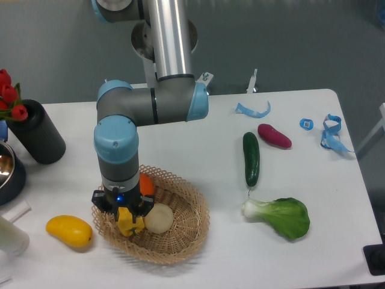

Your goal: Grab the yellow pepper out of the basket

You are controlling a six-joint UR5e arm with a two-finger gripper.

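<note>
In the one fixed view, the gripper (pixel 128 212) points straight down into the basket (pixel 186 232), at about nine o'clock of its bowl. Its fingers are clamped on the pepper (pixel 130 223), whose yellow lobes show just below the black jaws. The pepper sits low against the wicker; whether it is touching or just clear of the floor cannot be told.

Touching the pepper at three o'clock lies a pale round onion (pixel 159 218). An orange (pixel 146 183) shows at twelve o'clock, partly behind the wrist. Outside the basket, at nine o'clock, a smooth mango (pixel 69 232) rests on the table (pixel 198 135), well apart from the grip.

The step in hand looks like the lift. It would go best straight up, with no sideways drift, so the pepper clears the looped rim and does not drag the onion or tip the light basket. The lumpy shape may let it twist between the pads, so a slow rise with the grip held firm seems wise.
</note>
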